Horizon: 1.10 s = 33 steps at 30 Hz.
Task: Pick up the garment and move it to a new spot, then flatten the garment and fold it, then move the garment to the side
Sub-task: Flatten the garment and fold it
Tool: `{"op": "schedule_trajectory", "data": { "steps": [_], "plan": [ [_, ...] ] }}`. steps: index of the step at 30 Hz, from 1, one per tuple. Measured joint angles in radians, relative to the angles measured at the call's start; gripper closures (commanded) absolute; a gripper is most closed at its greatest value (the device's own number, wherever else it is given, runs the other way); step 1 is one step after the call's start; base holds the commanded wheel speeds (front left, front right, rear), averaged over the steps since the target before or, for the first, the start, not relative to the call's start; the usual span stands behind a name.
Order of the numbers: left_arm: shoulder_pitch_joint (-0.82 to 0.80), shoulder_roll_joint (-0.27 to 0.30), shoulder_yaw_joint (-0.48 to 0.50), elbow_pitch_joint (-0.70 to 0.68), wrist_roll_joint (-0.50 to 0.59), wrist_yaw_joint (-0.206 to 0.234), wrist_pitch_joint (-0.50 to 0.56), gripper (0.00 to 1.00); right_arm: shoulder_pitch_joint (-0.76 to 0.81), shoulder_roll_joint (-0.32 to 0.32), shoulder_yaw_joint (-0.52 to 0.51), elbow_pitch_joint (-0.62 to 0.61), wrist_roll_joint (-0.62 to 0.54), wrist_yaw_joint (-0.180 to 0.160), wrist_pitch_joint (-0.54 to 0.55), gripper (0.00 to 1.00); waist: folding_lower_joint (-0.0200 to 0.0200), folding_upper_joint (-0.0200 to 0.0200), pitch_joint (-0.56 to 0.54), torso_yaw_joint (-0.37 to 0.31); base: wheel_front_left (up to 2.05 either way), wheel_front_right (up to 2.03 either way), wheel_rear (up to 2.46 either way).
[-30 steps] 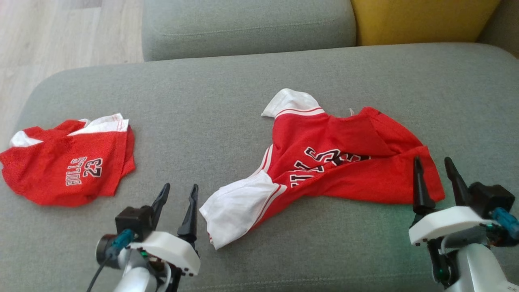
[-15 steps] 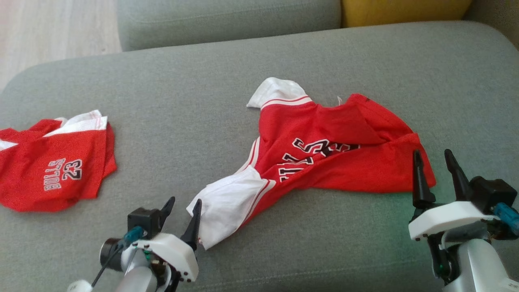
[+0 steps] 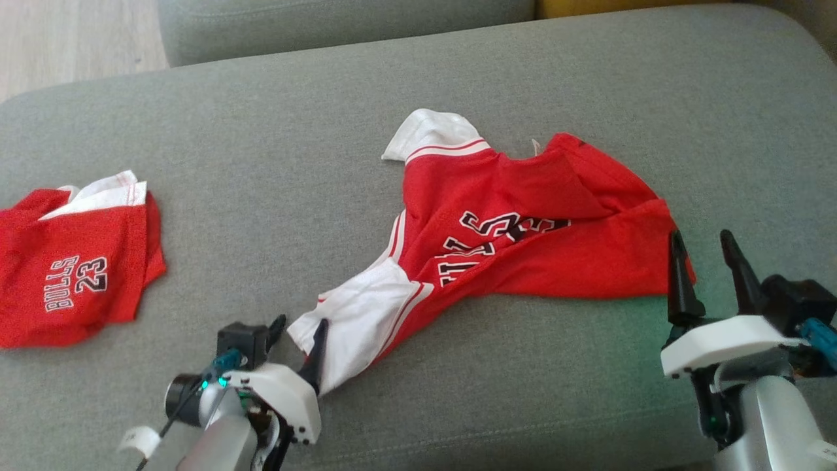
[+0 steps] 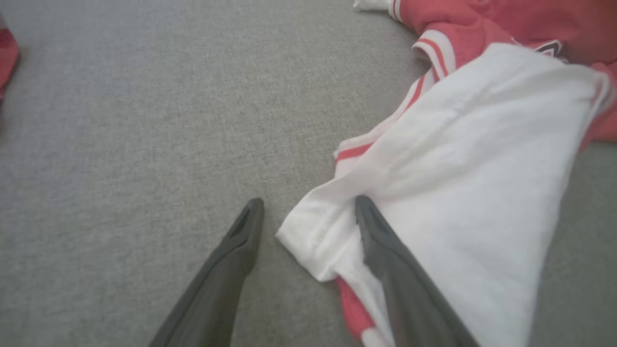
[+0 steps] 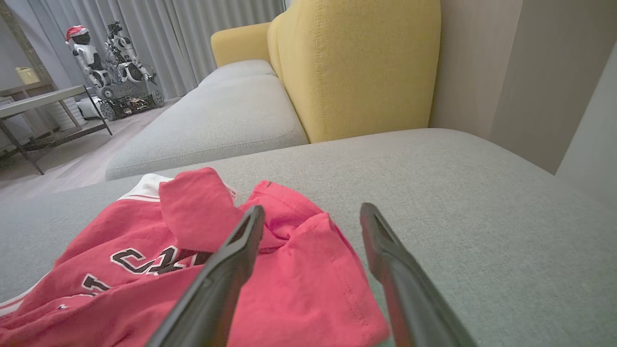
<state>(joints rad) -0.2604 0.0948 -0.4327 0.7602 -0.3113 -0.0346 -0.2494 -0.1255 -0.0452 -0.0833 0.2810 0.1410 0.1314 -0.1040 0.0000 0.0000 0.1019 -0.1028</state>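
Observation:
A crumpled red garment [image 3: 523,242] with white sleeves and black lettering lies in the middle of the grey sofa cushion [image 3: 274,163]. Its near white sleeve [image 3: 359,307] reaches toward my left gripper [image 3: 301,322]. That gripper is open, and in the left wrist view [image 4: 308,202] the corner of the sleeve [image 4: 458,168] lies between its fingers, one finger resting over the white cloth. My right gripper [image 3: 700,235] stands open at the garment's right edge; in the right wrist view [image 5: 312,208] the red cloth [image 5: 120,231] lies under and left of its fingers.
A second red jersey [image 3: 72,261] marked BULLS 23 lies folded at the cushion's left end. Behind are another grey seat [image 5: 217,115] and a yellow cushion [image 5: 356,62]. Wooden floor [image 3: 65,33] shows at the far left. A low table [image 5: 38,101] and toy robots [image 5: 111,67] stand beyond.
The head camera has tilted, shifting the whole picture. My left gripper has come in to the white sleeve's corner, which now lies between its fingers. The right gripper has hardly moved.

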Motion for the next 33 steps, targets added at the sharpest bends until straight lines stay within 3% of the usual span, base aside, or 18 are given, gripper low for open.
{"op": "schedule_trajectory", "data": {
  "steps": [3, 4, 5, 11, 17, 23, 33],
  "plan": [
    [-0.023, 0.000, 0.000, 0.014, 0.003, 0.000, 0.000, 0.00, -0.008, 0.000, -0.003, 0.000, 0.000, 0.000, -0.001, 0.00, 0.0000, 0.0000, 0.006, -0.003, 0.00, 0.00, 0.00],
    [-0.027, 0.000, -0.001, 0.019, 0.004, -0.001, 0.000, 0.35, -0.008, 0.000, -0.003, 0.000, 0.000, 0.000, -0.001, 0.00, 0.0000, 0.0000, 0.007, -0.004, 0.00, 0.00, 0.00],
    [-0.030, 0.000, -0.001, 0.022, 0.004, -0.001, 0.000, 1.00, -0.008, 0.000, -0.003, 0.001, 0.000, 0.000, -0.001, 0.00, 0.0000, 0.0000, 0.008, -0.005, 0.00, 0.00, 0.00],
    [-0.031, 0.001, 0.007, -0.004, 0.010, -0.001, 0.000, 1.00, -0.008, 0.000, -0.021, 0.012, 0.000, 0.000, -0.002, 0.00, 0.0000, 0.0000, 0.001, 0.000, 0.00, 0.00, 0.00],
    [-0.004, 0.021, 0.066, -0.213, 0.044, 0.043, 0.000, 1.00, -0.009, 0.000, -0.063, 0.050, -0.009, 0.000, -0.002, 0.00, 0.0000, 0.0000, -0.025, 0.028, 0.00, 0.00, 0.00],
    [0.065, 0.029, 0.094, -0.384, 0.074, 0.049, 0.000, 1.00, -0.056, 0.000, -0.113, 0.130, -0.048, 0.000, 0.036, 0.00, 0.0000, 0.0000, -0.034, 0.064, 0.00, 0.00, 0.00],
    [0.077, 0.024, 0.089, -0.423, 0.098, 0.027, 0.000, 1.00, -0.214, 0.000, -0.129, 0.328, -0.153, 0.000, 0.128, 0.00, 0.0000, 0.0000, -0.011, 0.098, 0.00, 0.00, 0.00]
  ]
}}
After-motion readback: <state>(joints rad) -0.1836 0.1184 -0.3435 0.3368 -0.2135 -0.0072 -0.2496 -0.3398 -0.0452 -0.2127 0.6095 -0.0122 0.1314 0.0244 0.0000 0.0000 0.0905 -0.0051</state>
